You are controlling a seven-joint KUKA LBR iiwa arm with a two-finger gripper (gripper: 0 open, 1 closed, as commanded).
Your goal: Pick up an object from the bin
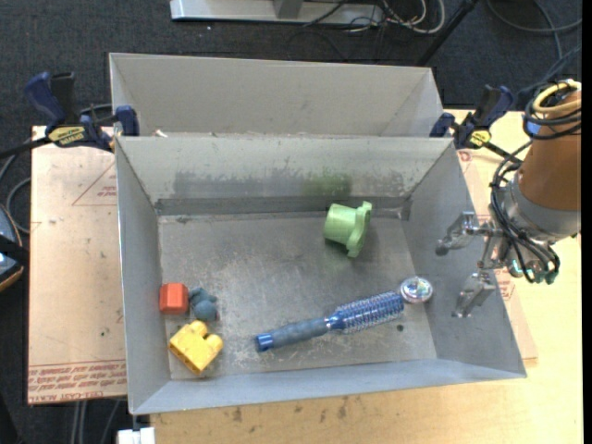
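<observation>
My gripper (460, 271) hangs over the bin's right sloping wall, open, with its two fingers wide apart and nothing between them. The nearest thing is a small shiny round piece (415, 290), just left of the lower finger on the bin floor. It lies at the bristle end of a blue hairbrush (328, 322), which stretches diagonally towards the front left. A light green cup-shaped plastic piece (348, 226) lies on its side near the back wall, left of the upper finger.
At the front left corner sit a red-orange block (173, 298), a small grey-blue lump (202, 306) and a yellow toy block (195, 346). The arm with its orange cover and cables stands beyond the bin's right rim.
</observation>
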